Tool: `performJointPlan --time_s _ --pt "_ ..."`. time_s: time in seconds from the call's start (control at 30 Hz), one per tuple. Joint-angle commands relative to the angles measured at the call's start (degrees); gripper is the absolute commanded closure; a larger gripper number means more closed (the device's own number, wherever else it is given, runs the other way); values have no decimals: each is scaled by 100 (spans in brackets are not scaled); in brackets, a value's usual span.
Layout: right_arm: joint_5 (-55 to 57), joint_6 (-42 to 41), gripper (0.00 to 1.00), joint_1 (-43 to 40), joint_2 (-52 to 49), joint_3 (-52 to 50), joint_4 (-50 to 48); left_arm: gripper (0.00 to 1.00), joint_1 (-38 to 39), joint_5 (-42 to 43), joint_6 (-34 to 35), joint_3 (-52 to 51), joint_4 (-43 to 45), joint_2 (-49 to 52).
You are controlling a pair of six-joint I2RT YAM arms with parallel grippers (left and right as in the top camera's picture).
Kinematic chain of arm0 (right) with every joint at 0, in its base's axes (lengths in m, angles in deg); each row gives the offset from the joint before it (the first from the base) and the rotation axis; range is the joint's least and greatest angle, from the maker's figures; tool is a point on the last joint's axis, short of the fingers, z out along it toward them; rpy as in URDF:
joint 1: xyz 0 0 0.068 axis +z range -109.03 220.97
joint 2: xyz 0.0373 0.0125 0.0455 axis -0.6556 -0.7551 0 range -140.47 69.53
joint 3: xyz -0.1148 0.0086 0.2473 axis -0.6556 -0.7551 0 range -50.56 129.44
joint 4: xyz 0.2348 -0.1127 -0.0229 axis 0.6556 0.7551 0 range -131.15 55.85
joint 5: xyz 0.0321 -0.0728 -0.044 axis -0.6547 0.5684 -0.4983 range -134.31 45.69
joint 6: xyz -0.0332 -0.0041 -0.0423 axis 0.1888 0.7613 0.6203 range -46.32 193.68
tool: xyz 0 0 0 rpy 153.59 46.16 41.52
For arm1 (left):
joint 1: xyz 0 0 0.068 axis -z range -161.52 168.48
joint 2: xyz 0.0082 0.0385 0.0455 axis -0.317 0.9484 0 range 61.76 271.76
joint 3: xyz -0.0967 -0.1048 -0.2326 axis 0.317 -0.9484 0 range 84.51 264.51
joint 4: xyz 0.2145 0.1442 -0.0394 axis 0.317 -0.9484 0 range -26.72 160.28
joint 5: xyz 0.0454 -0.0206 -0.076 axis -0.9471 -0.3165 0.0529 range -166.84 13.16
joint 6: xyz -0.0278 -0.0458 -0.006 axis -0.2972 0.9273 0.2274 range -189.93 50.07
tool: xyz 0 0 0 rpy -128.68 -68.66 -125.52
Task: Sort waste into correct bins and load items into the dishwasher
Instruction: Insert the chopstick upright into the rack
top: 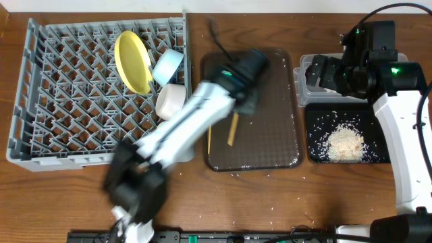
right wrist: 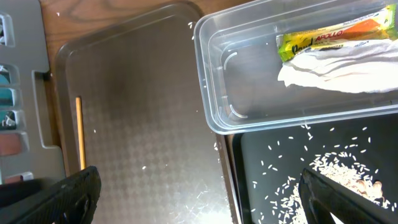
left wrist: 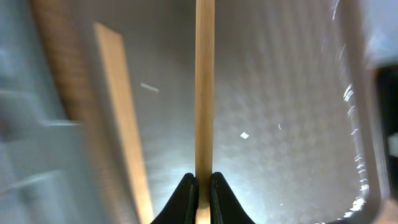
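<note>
Where legible, wrapper (right wrist: 336, 38): "APOLLO".

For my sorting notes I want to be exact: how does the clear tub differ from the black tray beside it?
The clear tub is transparent with deeper walls; the black tray is opaque and shallow. The clear tub holds a yellow-green wrapper and a white napkin; the black tray holds loose rice scraps. Both are rectangular and sit side by side, next to the brown tray.
</note>
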Motion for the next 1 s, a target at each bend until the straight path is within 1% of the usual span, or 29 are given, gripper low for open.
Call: performJointPlan --time_s 0.0,0.1,0.2,0.33,0.43,0.57,0.6,0.63,0.67,0.7,0.8,0.97 --pt "35 28 1 31 -37 -11 2 93 -719 -728 -313 149 -487 -876" --pt "35 28 1 31 -37 -11 2 93 -1259 -1143 -334 146 -946 -1091" --pt "35 28 1 31 -37 -11 2 92 -1775 -1172 -719 48 -1185 -1032" --pt "35 28 1 31 -37 -11 2 93 -2284 -1172 -975 -262 -1143 -846" --pt "35 28 1 31 -37 -11 2 93 -2719 -1169 -1154 -437 -1062 -503" --pt "35 28 1 31 -37 -11 2 92 -2951 -1169 -1204 -470 -1014 -190" --pt "35 28 1 31 -37 -11 2 85 -2973 -1169 -1204 -470 -1014 -136" --pt "35 28 1 31 -37 -11 2 74 -2981 -1167 -1204 -470 -1016 -101" --pt "35 28 1 31 -37 -11 2 60 -2981 -1165 -1204 -470 -1016 -81" --pt "35 28 1 31 -37 -11 2 55 -2981 -1150 -1204 -470 -1016 -81" --pt "35 28 1 31 -37 -11 2 50 -2981 -1029 -1204 -422 -1021 -111" --pt "35 28 1 31 -37 -11 2 49 -2973 -269 -1204 -212 -1019 -348"
